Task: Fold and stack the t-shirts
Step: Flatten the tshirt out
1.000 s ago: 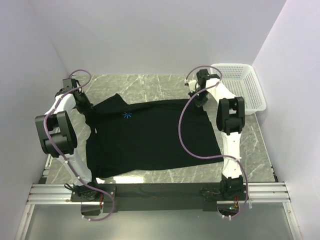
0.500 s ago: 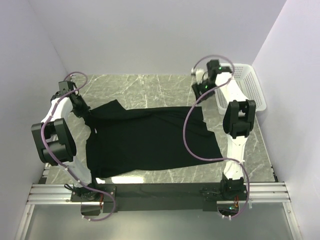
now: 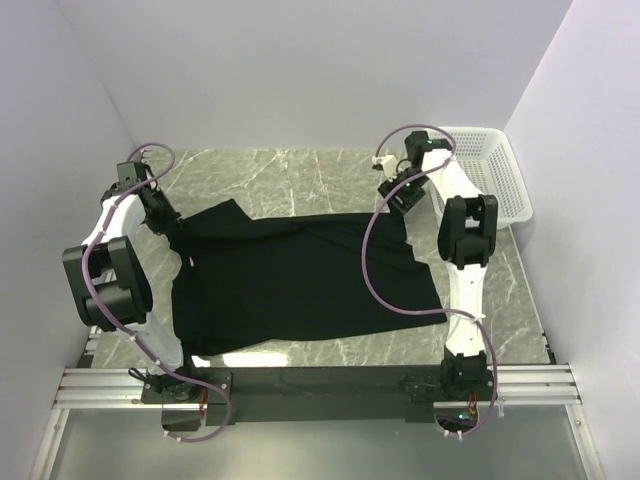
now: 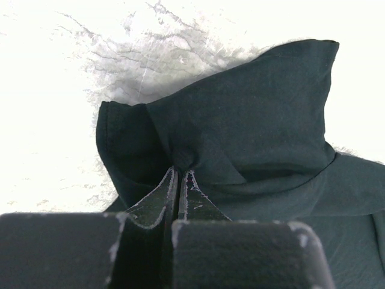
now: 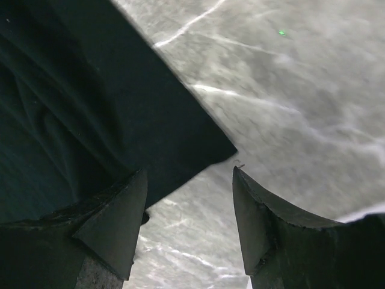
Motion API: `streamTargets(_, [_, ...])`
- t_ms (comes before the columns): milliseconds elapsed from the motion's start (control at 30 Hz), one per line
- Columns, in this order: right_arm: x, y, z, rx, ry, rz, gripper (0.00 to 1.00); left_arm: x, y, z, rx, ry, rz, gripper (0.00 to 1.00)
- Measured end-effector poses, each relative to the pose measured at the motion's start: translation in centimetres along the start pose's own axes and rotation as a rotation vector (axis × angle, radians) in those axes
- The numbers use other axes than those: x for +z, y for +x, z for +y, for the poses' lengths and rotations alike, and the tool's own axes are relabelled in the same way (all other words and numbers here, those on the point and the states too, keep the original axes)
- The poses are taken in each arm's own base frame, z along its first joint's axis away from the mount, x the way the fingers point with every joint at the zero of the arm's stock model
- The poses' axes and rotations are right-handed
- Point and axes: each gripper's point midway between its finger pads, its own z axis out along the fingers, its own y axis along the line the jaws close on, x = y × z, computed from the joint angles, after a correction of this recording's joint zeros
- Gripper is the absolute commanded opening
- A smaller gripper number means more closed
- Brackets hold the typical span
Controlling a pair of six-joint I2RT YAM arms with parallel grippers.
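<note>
Firmly closed, the left hand (image 4: 180,173) pinches a bunched fold of the black t-shirt (image 4: 252,120) between its two fingers, and the cloth fans up and outward from the pinch. The right hand (image 5: 189,174) stands wide apart with nothing between its fingers. Beneath it a corner of the same t-shirt (image 5: 60,108) lies on the stone, and its tip points into the gap.

From above, the t-shirt (image 3: 300,280) lies spread across the middle of the desk (image 3: 280,170), between the two arms. Its far left part is drawn up to the left hand (image 3: 165,222), and its far right corner lies just beside the right hand (image 3: 395,195).

A white slatted basket (image 3: 490,175) sits at the far right corner of the desk, partly behind the right arm; only its own ribbed walls and floor show.

The desk is grey marble with pale veins. Plain pale walls close it in on three sides, and a metal rail (image 3: 320,380) runs along the near edge.

Both arms reach away from their bases, the left along the left wall with its elbow raised, the right stretched toward the basket with its wrist turned back to the cloth.
</note>
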Motion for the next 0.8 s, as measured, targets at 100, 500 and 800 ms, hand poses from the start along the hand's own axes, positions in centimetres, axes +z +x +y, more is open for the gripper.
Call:
streamTargets(100, [0.8,0.2,0.3,-0.037,-0.008,0.025,0.66,0.0,0.0,-0.1,0.0,0.005,0.0,0.01])
streamTargets(500, [2.8,0.9,-0.1,-0.066,-0.007,0.081,0.62,0.1,-0.1,-0.3,0.001,0.017,-0.002,0.0])
streamTargets(800, [2.9,0.6,-0.7,-0.06,0.02,0.072,0.08,0.1,0.0,-0.3,0.001,0.017,-0.002,0.01])
